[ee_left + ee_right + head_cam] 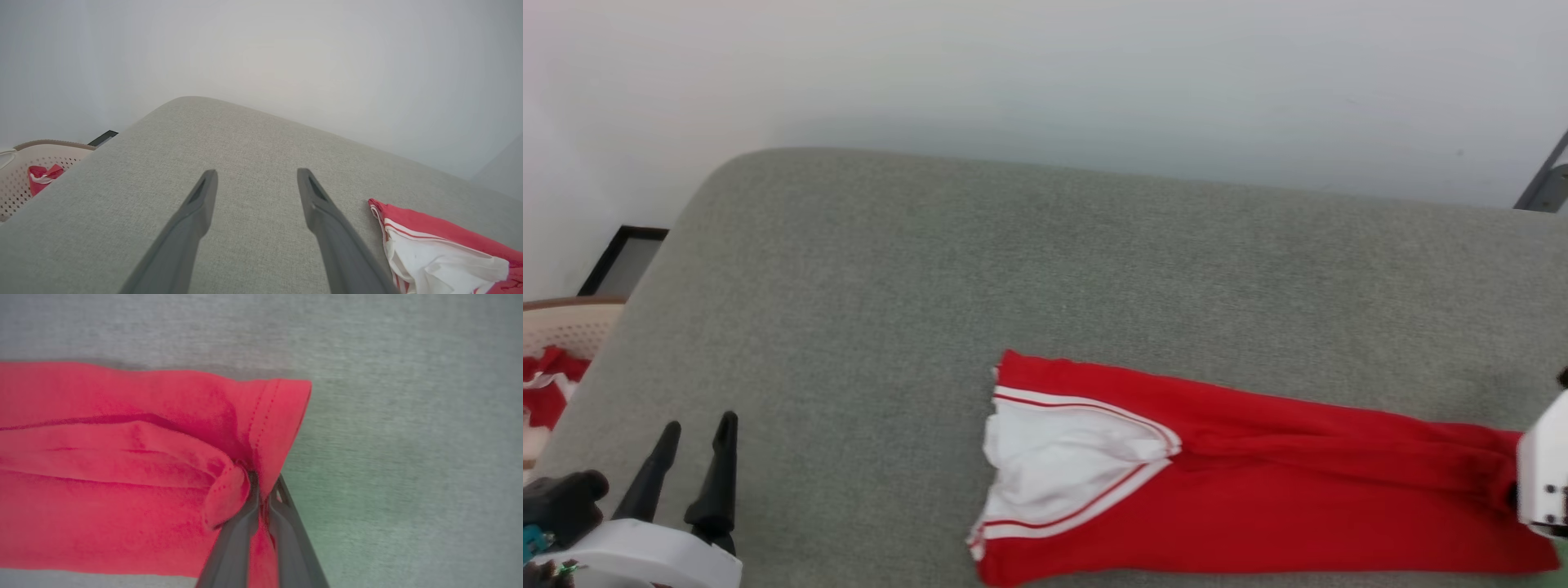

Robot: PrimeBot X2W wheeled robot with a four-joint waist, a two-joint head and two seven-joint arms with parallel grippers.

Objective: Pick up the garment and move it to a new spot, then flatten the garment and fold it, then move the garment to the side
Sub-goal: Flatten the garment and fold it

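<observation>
Pinching the garment (pixel 122 457) hem, right gripper (pixel 265 482) should drag it low across the cushion (pixel 931 245); left gripper (pixel 699 425) gapes empty.

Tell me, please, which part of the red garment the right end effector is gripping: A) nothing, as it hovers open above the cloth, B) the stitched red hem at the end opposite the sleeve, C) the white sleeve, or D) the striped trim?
B: in the right wrist view the right end effector is shut on the stitched red hem of the garment, while the white sleeve lies at the opposite end.
</observation>
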